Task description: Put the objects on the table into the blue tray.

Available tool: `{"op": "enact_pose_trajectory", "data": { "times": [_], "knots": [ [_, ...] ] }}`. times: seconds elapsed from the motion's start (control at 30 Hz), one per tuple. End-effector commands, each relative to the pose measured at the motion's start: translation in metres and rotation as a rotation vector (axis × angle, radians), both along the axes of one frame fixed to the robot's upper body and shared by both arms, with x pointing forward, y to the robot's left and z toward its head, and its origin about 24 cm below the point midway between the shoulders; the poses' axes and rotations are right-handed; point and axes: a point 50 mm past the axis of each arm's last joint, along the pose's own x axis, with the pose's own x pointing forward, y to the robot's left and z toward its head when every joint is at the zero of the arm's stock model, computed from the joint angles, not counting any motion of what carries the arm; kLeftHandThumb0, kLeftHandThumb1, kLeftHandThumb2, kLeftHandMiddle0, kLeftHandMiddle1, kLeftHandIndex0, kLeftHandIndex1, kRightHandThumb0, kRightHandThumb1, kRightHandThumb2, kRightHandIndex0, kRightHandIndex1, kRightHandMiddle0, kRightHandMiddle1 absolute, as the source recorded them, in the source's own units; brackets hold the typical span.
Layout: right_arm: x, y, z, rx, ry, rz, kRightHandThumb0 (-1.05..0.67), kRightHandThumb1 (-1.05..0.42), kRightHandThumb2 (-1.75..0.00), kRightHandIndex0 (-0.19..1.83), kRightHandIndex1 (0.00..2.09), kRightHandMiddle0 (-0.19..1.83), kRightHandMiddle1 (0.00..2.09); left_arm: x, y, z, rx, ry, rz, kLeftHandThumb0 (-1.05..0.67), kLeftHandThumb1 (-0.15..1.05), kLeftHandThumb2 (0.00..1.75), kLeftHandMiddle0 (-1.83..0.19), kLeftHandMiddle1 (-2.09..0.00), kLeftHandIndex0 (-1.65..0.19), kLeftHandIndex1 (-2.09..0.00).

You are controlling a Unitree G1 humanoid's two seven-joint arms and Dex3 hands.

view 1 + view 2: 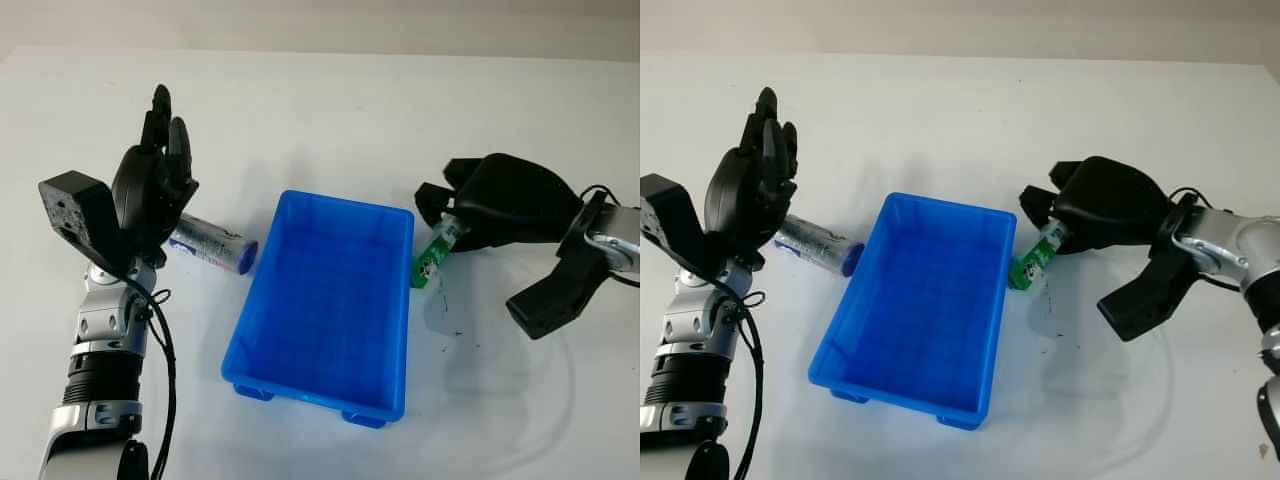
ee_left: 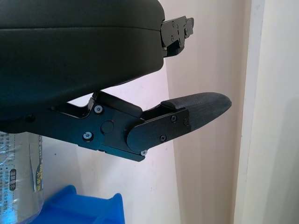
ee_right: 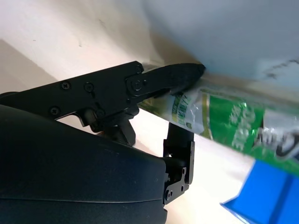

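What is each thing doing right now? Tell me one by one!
blue tray: sitting upright on the table, nothing in it.
green tube: tilted, beside the tray's right rim, gripped by the right hand.
blue-capped tube: lying on its side, left of the tray, not held.
right hand: closed around the green tube.
left hand: open, raised above the blue-capped tube.

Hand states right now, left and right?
Left hand: open, raised above the blue-capped white tube.
Right hand: shut on the green-labelled tube beside the blue plastic tray.
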Motion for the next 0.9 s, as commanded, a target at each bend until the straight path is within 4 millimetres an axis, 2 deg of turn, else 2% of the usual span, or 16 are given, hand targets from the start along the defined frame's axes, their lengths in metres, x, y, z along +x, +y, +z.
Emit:
{"op": "enact_pose_trajectory", "data": {
  "times": [0.0, 0.17, 0.23, 0.43, 0.67, 0.77, 0.87],
  "knots": [
    [0.000, -0.005, -0.004, -0.041, 0.007, -0.036, -0.58, -1.05, -0.30, 1.00, 2.09, 0.57, 2.09, 0.000, 0.001, 0.006, 0.012, -0.019, 0.000, -0.72, 1.05, 0.72, 0.19, 0.00, 0.19, 0.00],
    [0.004, -0.012, 0.002, -0.027, -0.002, -0.119, -0.56, -1.05, -0.28, 0.85, 2.09, 0.54, 2.09, 0.000, 0.001, 0.005, 0.015, -0.015, 0.000, -0.73, 1.05, 0.72, 0.19, 0.00, 0.19, 0.00],
    [0.007, -0.017, 0.005, -0.014, -0.012, -0.164, -0.54, -1.05, -0.32, 0.78, 2.09, 0.49, 2.09, 0.000, 0.001, 0.004, 0.017, -0.011, -0.001, -0.73, 1.05, 0.72, 0.19, 0.00, 0.19, 0.00],
    [0.018, -0.030, 0.019, -0.049, -0.090, -0.294, -0.53, -1.05, -0.31, 0.70, 2.09, 0.45, 2.09, -0.002, 0.002, 0.005, 0.019, -0.010, 0.001, -0.73, 1.05, 0.72, 0.19, 0.00, 0.19, 0.00],
    [0.027, -0.038, 0.044, -0.035, -0.183, -0.378, -0.51, -1.05, -0.20, 0.81, 2.09, 0.50, 2.09, -0.002, 0.003, 0.005, 0.024, -0.009, 0.007, -0.73, 1.05, 0.72, 0.19, 0.00, 0.19, 0.00],
    [0.029, -0.039, 0.053, -0.029, -0.223, -0.390, -0.51, -1.05, -0.20, 0.83, 2.09, 0.50, 2.09, -0.002, 0.003, 0.005, 0.021, -0.009, 0.005, -0.73, 1.05, 0.71, 0.19, 0.00, 0.19, 0.00],
    [0.029, -0.036, 0.059, 0.007, -0.266, -0.371, -0.49, -1.05, -0.13, 0.83, 2.09, 0.49, 2.09, -0.002, 0.002, 0.004, 0.022, -0.009, 0.007, -0.73, 1.05, 0.71, 0.19, 0.00, 0.19, 0.00]
  ]
}}
